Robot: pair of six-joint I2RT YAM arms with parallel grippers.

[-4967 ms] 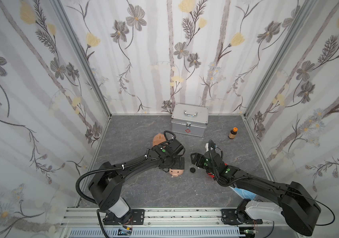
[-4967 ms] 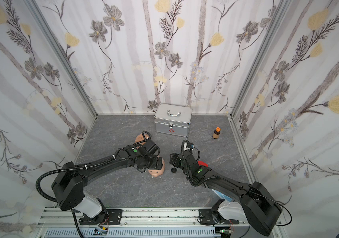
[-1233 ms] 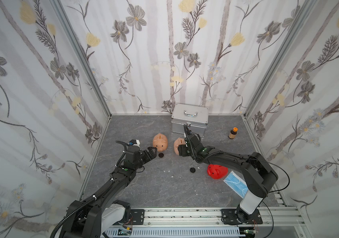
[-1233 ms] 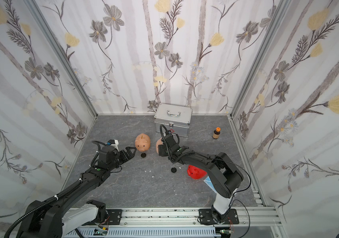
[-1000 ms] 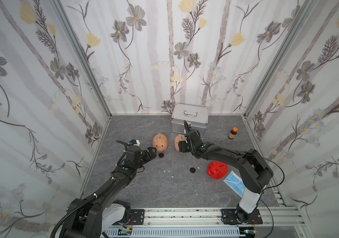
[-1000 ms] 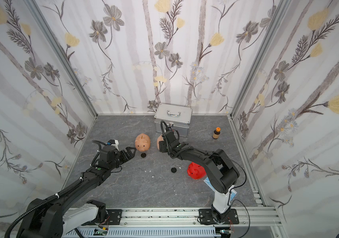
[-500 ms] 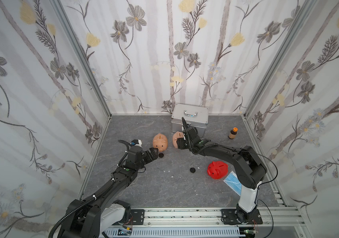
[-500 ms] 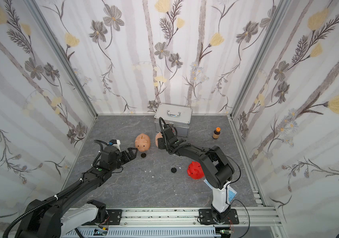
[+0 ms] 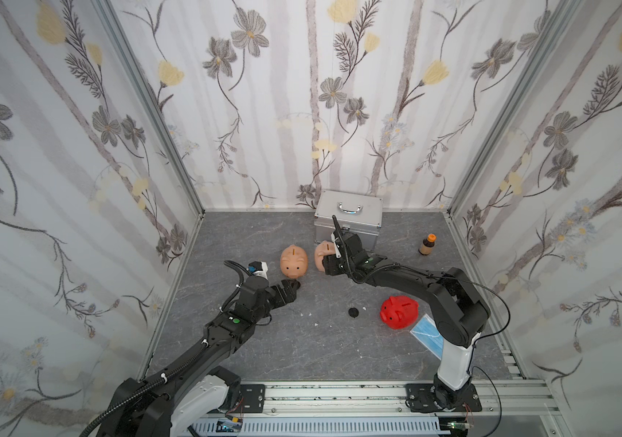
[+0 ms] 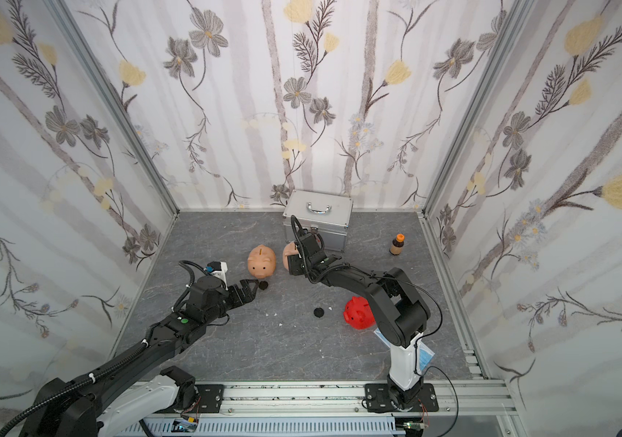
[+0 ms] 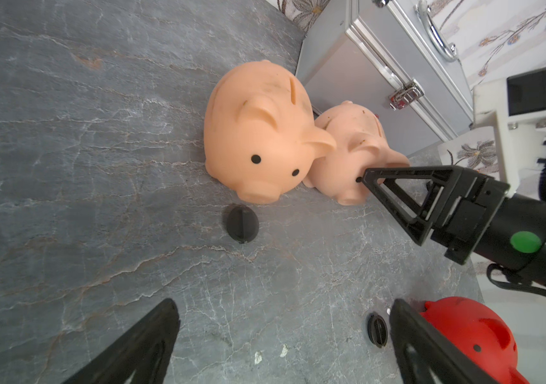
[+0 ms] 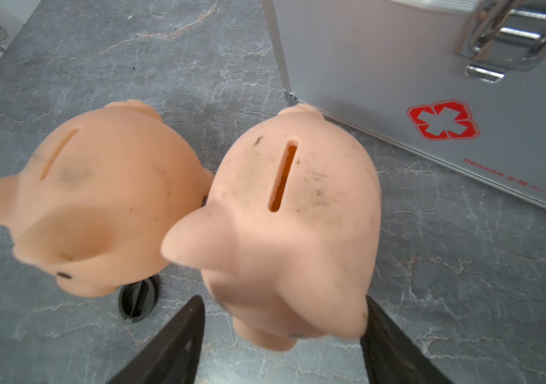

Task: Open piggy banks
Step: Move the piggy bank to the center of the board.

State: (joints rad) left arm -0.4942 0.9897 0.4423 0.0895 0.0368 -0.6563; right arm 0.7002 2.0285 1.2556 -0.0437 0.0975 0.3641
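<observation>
Between clamped right fingers point(image 12: 171, 349), scuffed peach pig point(image 12: 298, 206) (slot up); left fingers point(image 11: 138, 349) apart.

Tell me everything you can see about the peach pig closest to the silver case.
The peach pig looks like soft matte plastic with dark scuffs. A coin slot runs along its back; it has pointed ears, a black dot eye and a round snout. It stands upright on the grey table, tail end by the silver case, just beside the other peach pig. The right claw has its fingers either side of its head; whether they squeeze is unclear.
</observation>
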